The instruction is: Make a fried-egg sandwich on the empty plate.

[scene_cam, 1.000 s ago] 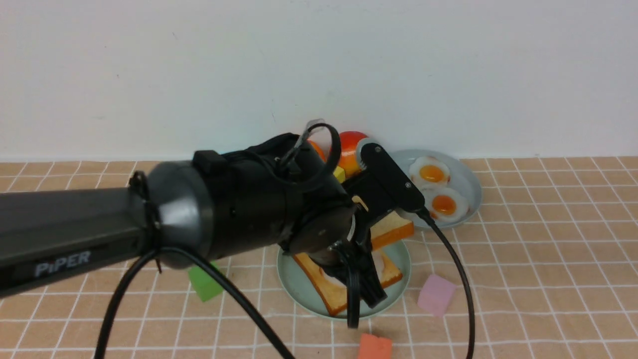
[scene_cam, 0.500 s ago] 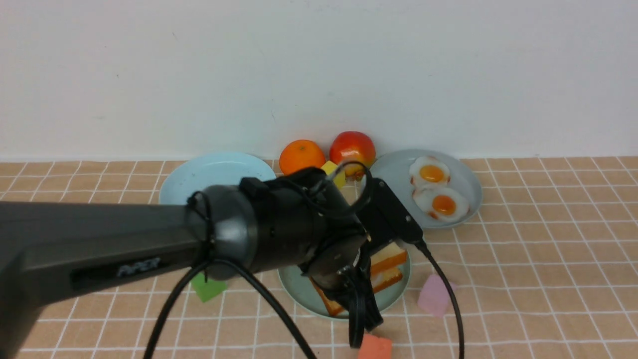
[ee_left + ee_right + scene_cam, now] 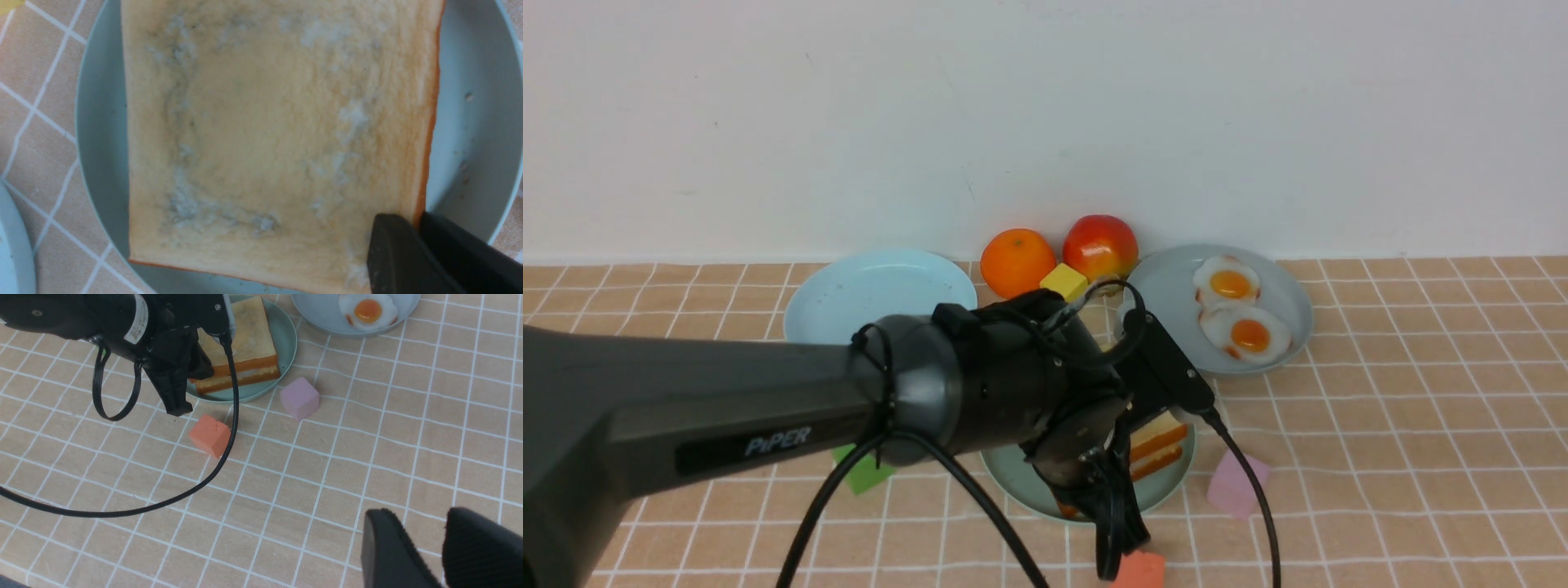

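At the centre of the tiled table (image 3: 1421, 425), the mint-green plate (image 3: 1174, 483) carries the stack. I read a lower toast slice (image 3: 241, 381), a top toast slice (image 3: 278, 134) laid nearly square over it, and between their crusts a thin pale edge that I judge to be the fried egg (image 3: 250, 374); its yolk is hidden. Assembly therefore looks complete in all but the release. The left gripper (image 3: 423, 234) sits at roughly 7 o'clock on the plate, its jaws drawn close with one corner of the top toast slice pinched between them. The slice lies flat on the stack, not lifted. The right gripper (image 3: 423, 526) hangs over the table at about 5 o'clock, well apart from the plate, its jaws parted with nothing between them. Items not required: the grey-blue plate (image 3: 1294, 306) at 1 o'clock holding two spare eggs (image 3: 1231, 284), the pale blue plate (image 3: 874, 286) at 10 o'clock, the pink cube (image 3: 1237, 483) just beside the rim at 3 o'clock, and the orange-red cube (image 3: 1139, 569) near 6 o'clock. Left to do, in my judgement: part the left jaws, draw that arm clear without dragging the top toast slice off line, then confirm that the stack sits inside the rim
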You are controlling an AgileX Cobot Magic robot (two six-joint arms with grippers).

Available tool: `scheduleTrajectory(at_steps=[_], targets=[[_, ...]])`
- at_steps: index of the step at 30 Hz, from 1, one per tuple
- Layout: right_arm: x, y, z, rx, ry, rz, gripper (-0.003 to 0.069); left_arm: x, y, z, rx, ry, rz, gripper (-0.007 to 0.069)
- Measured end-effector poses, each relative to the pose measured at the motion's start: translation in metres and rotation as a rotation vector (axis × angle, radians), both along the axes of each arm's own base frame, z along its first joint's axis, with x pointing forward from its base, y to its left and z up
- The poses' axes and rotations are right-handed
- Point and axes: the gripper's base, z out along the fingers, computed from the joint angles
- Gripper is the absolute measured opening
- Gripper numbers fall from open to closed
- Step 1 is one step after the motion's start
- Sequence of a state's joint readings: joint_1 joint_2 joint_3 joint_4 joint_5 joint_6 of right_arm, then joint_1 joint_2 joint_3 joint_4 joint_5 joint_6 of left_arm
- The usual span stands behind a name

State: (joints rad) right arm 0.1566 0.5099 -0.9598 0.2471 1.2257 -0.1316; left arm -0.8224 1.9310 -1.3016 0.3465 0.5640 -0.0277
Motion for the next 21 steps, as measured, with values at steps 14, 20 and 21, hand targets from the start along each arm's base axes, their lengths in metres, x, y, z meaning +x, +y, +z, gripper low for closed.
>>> scheduleTrajectory(at_steps=[14, 20, 21], targets=[[0.0, 0.0, 0.0, 0.0, 0.0, 0.0, 0.0227, -0.008, 0.002, 0.02, -0.078, 0.049, 0.061, 0.0332], [0.0, 0.0, 0.0, 0.001, 0.0, 0.0, 0.0227, -0.032, 0.016, 0.078, -0.177, 0.053, 0.103, 0.0296], [0.0, 0.0, 0.0, 0.001, 0.0, 0.0, 0.0227, -0.034, 0.016, 0.082, -0.186, 0.047, 0.103, 0.029]])
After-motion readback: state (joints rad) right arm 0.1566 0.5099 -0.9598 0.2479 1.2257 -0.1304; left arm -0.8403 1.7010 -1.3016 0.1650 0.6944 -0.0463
